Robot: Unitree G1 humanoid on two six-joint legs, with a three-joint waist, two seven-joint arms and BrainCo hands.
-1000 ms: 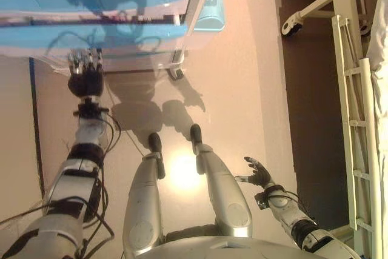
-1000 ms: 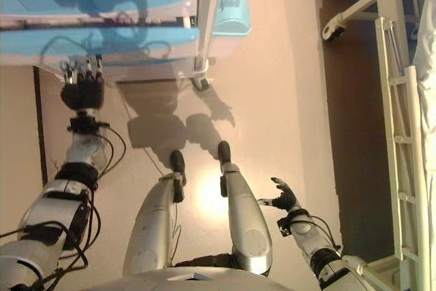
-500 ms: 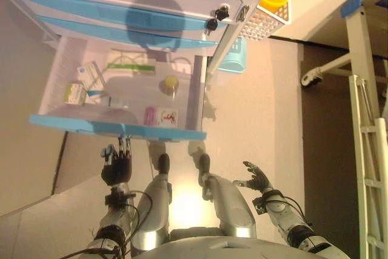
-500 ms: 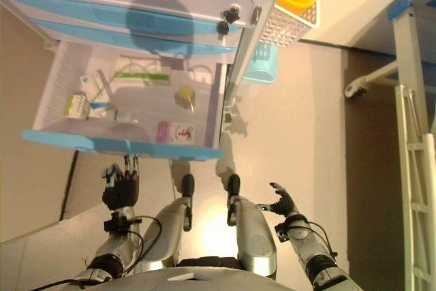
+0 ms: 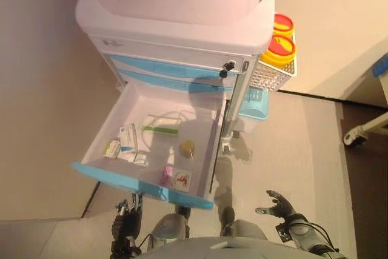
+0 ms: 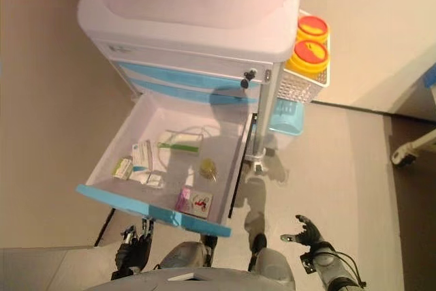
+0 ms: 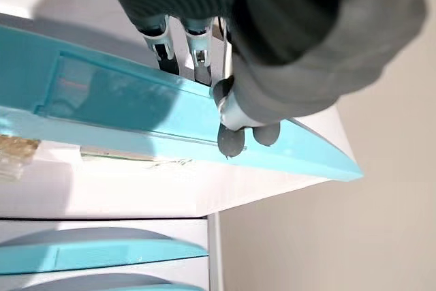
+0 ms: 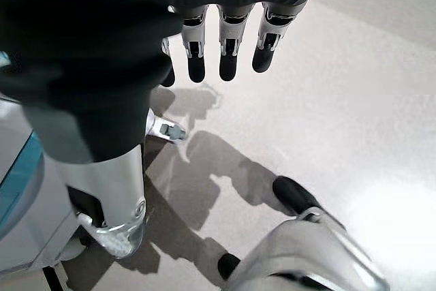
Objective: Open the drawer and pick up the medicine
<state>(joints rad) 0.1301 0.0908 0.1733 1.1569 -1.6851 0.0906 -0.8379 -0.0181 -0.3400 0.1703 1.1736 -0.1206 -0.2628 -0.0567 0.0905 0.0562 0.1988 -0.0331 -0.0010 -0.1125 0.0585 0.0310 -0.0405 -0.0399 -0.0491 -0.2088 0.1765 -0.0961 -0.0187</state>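
The cart's bottom drawer [image 5: 139, 184] with a blue front stands pulled out. Inside lie a white and blue medicine box [image 5: 128, 136], a small yellow-green box [image 5: 111, 148], a green and white flat box [image 5: 160, 127], a small yellow bottle [image 5: 188, 147] and a pink and white box [image 5: 176, 178] near the front. My left hand [image 5: 126, 225] is just below the drawer front, fingers partly curled at its edge; its wrist view shows the blue front [image 7: 102, 100] right past the fingers. My right hand [image 5: 279, 202] hangs open over the floor at the lower right, empty.
The white cart [image 5: 182, 4] has two closed blue drawers [image 5: 170, 68] with keys [image 5: 228, 68] above the open one. A wire basket with yellow and red containers [image 5: 279, 47] hangs on its right side, a blue bin [image 5: 254, 104] below. A bed frame's wheel [image 5: 356, 137] shows at right.
The camera has tilted up from the floor, so the whole cart and the open drawer's inside now show. Both hands have moved, the left one farther.
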